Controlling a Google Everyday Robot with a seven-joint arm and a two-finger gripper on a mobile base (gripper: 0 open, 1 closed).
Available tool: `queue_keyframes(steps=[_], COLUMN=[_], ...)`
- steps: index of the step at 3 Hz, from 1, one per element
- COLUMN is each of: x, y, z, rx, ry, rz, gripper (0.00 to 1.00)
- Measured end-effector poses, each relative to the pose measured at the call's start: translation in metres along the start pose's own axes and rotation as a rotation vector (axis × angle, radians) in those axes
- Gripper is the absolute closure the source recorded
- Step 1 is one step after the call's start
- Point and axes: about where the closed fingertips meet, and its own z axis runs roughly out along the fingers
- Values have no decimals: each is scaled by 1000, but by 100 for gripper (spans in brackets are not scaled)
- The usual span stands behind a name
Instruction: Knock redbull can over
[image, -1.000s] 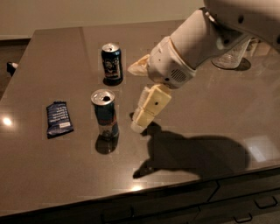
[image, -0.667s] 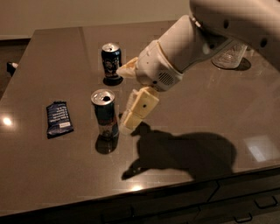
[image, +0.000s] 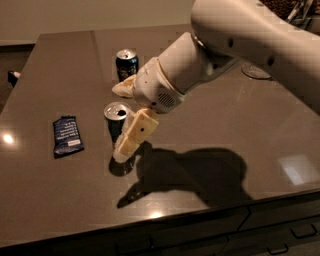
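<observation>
The slim blue-and-silver redbull can (image: 116, 114) stands upright on the glossy dark-brown worktop (image: 225, 130), left of centre and toward the front edge. The white two-finger gripper (image: 118, 123) has its jaws spread around it, the nearer one seemingly touching the can's right side.
</observation>
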Motion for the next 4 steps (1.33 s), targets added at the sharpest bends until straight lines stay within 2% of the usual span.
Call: queue_keyframes(steps=[1, 2, 3, 4], x=[-4, -4, 1, 7], y=[0, -4, -12, -23], z=[10, 8, -4, -30], rx=[-19, -19, -1, 33], ry=[-14, -14, 2, 53], rz=[-1, 6, 20, 35], gripper=[16, 39, 63, 85])
